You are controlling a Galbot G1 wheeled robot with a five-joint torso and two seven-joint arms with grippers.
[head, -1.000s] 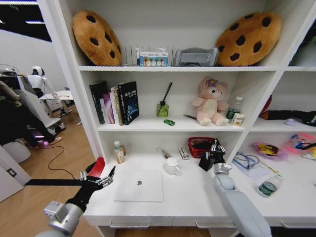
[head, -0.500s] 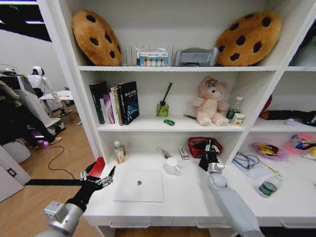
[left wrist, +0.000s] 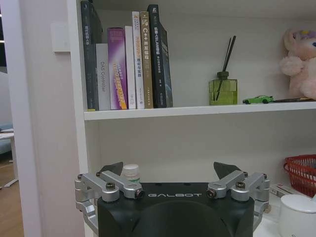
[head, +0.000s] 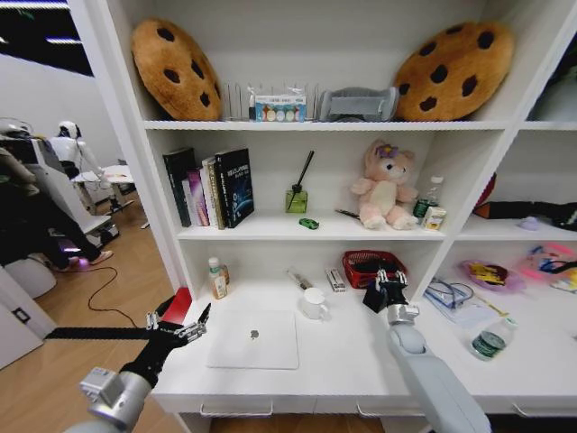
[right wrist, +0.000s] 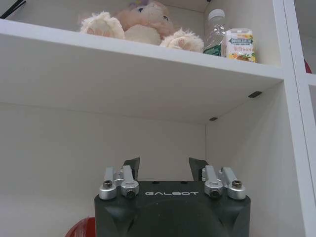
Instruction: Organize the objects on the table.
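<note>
The right gripper (head: 388, 281), jaws apart and empty, has drifted slightly right beside the red mesh basket (head: 363, 262). The left gripper (head: 178, 327) stays open beside the small silver-white laptop (head: 253, 339), untouched on the long white desk top (head: 347, 361).

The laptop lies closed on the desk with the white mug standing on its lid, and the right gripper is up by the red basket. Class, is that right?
Not quite. In the head view the white mug stands on the desk behind the closed laptop, not on its lid. The right gripper is by the red basket, as stated.
</note>
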